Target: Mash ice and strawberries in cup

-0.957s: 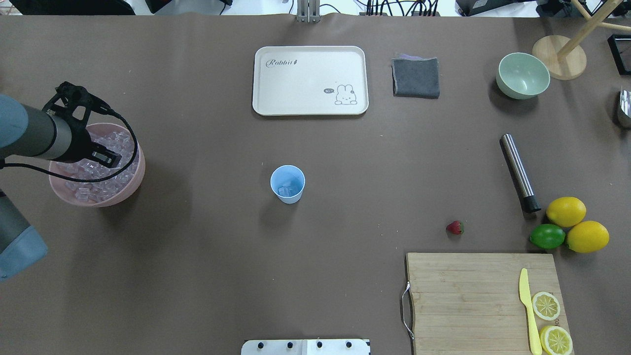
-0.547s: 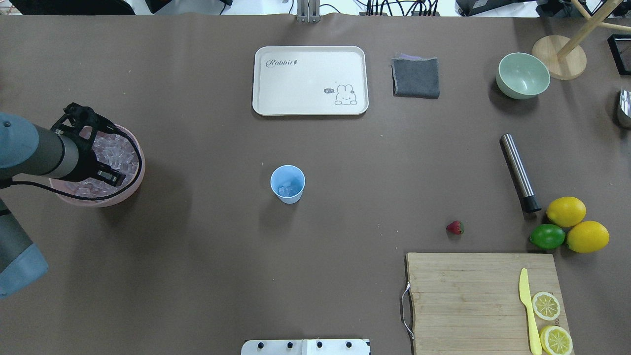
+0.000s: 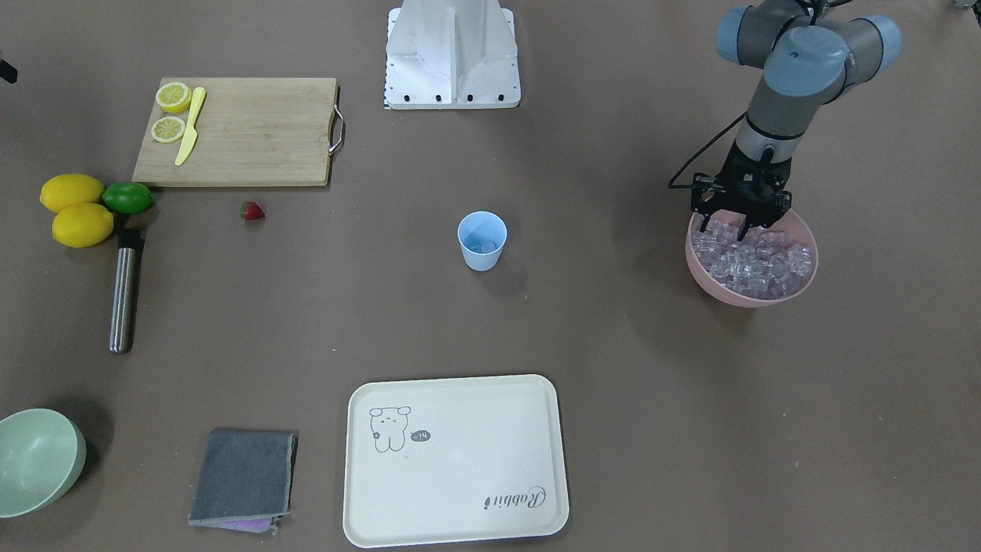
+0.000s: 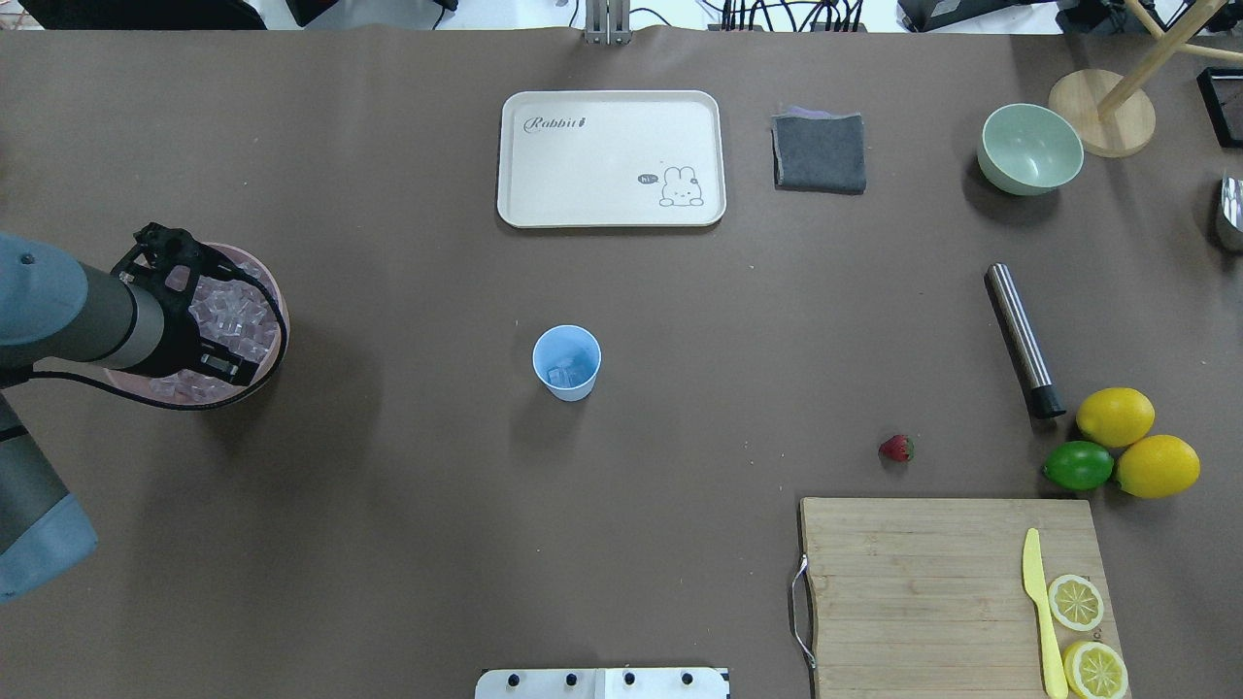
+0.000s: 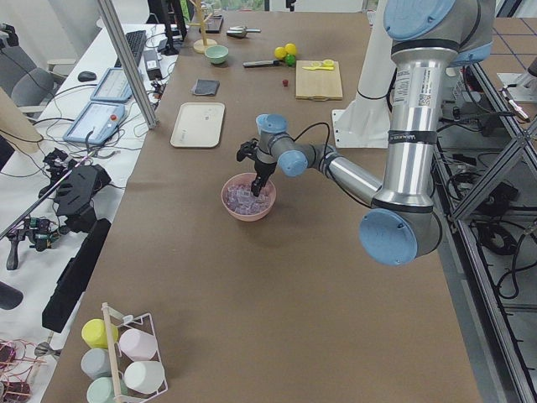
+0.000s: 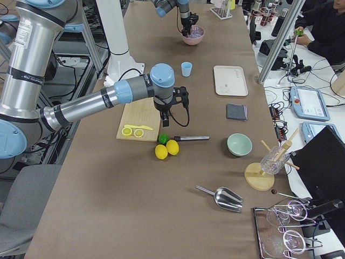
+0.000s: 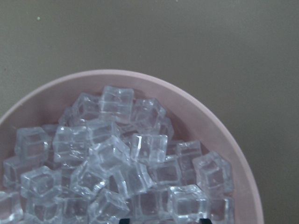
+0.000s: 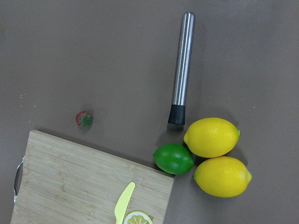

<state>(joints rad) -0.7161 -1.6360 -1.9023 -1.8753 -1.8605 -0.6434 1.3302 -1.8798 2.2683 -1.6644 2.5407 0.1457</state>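
Just inside the pink bowl (image 3: 755,297) rim, left fingers (image 3: 746,228) spread; cup (image 3: 482,244) well apart.

Kitchen props lying around a wooden cutting board (image 4: 923,582)
The board is carrying a yellow knife (image 4: 1039,607) and two lemon slices (image 4: 1075,601) along one short edge; a lime (image 4: 1078,466) and two lemons (image 4: 1115,416) are clustering just off its far corner on that side, a steel rod (image 4: 1020,335) is lying just beyond them, and a pale-green bowl (image 4: 1029,150), a folded grey cloth (image 4: 821,153) and a cream tray (image 4: 610,116) are sitting farther back, well apart from the board.
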